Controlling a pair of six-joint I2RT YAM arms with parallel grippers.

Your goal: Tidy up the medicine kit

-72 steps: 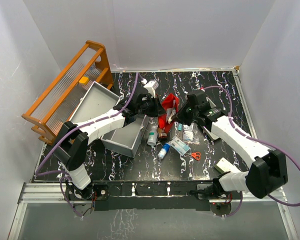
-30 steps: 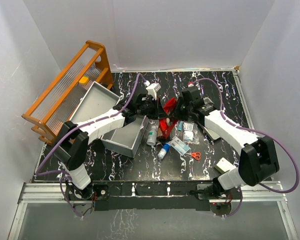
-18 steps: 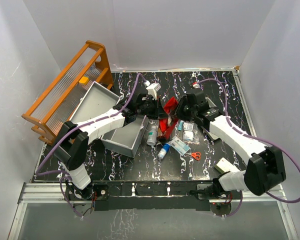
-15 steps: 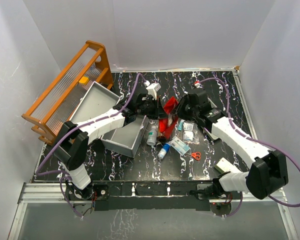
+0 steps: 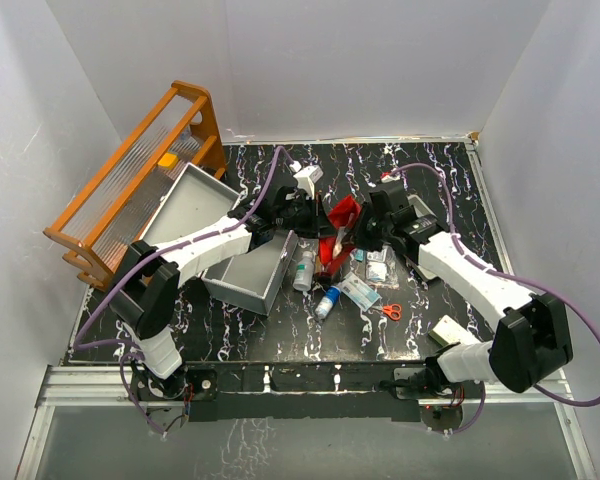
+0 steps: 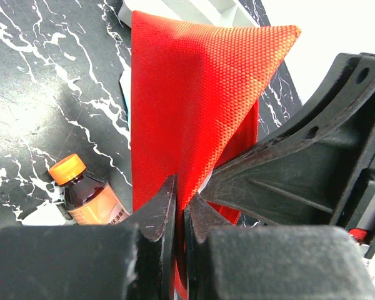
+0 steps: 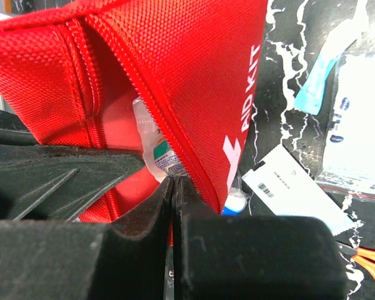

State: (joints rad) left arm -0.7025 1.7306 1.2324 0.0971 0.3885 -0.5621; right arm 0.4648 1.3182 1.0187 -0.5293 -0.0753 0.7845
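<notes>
The red pouch point(image 5: 341, 222) is held open by the left gripper point(image 6: 180, 209) pinching one rim, the right gripper's fingers in its opening (an item point(image 7: 152, 142) sits inside), while bottles point(image 5: 304, 270), sachets point(image 5: 361, 290) and scissors point(image 5: 391, 311) lie unpacked just below them.

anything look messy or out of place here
Yes: bottles, packets and the red scissors lie strewn on the table beside the red pouch, not inside it. The left fingers pinch its fabric, and the right fingers are in its opening.
</notes>
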